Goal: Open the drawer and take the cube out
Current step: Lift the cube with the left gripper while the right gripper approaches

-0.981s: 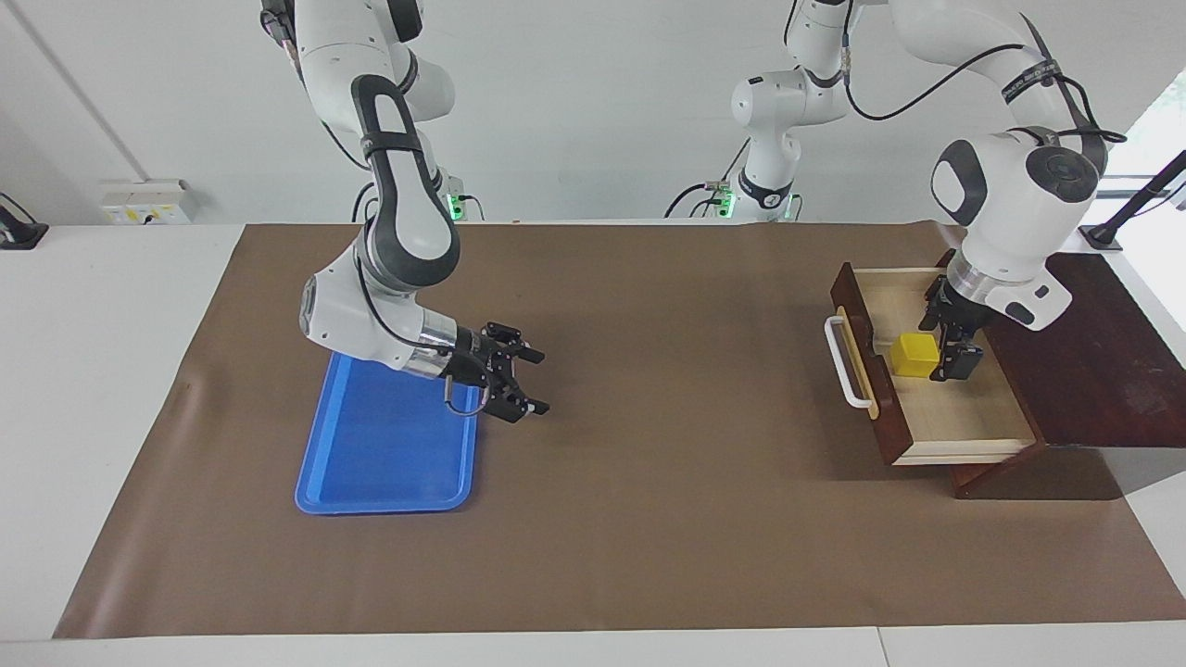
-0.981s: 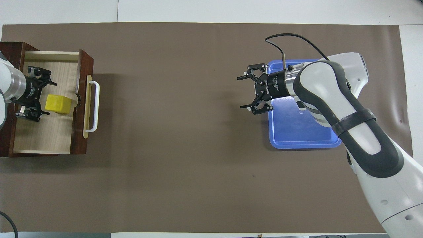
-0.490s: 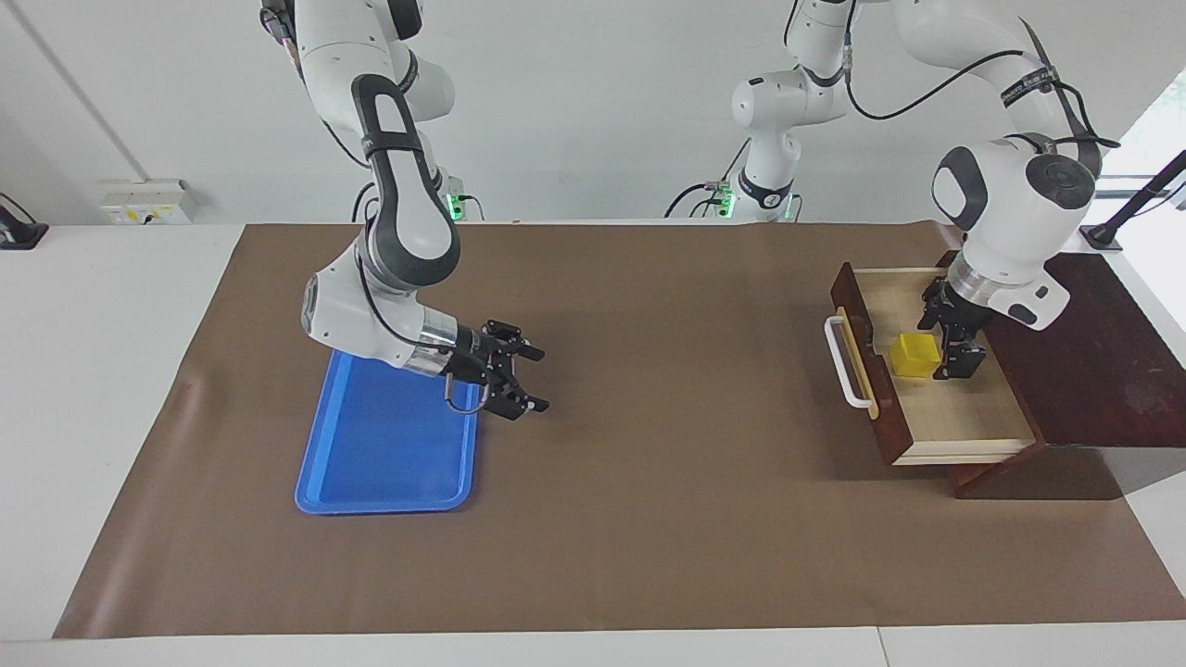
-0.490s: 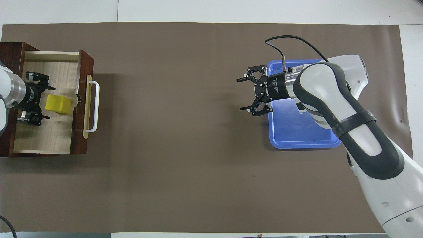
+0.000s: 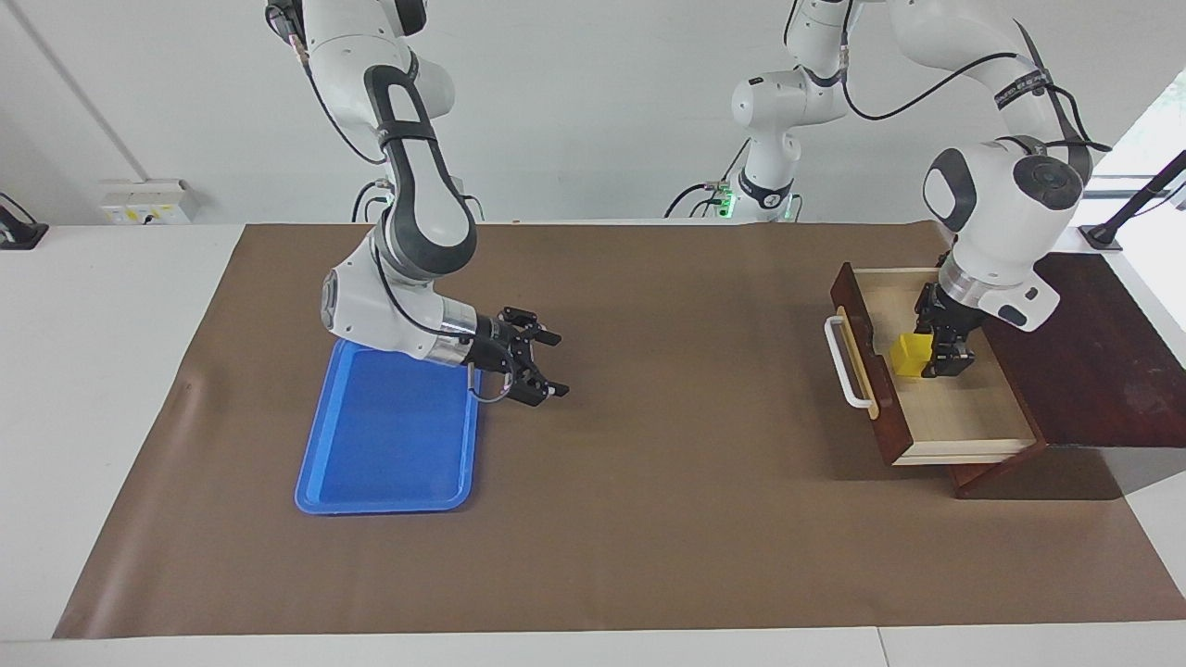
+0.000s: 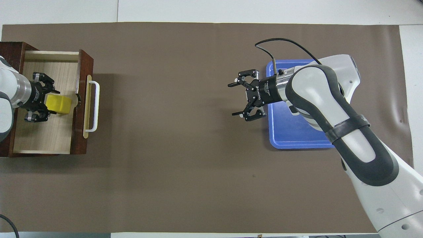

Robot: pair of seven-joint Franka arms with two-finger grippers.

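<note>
The left gripper [image 5: 938, 350] covers part of the cube [image 5: 909, 355] in the facing view, so whether its fingers touch the cube's sides cannot be told. In the overhead view the left arm is cut off by the picture's edge, with only its wrist showing over the drawer [image 6: 49, 132]. The right arm hides the right side of the blue tray [image 6: 297, 135] in the overhead view, and its lower links run out of that picture
</note>
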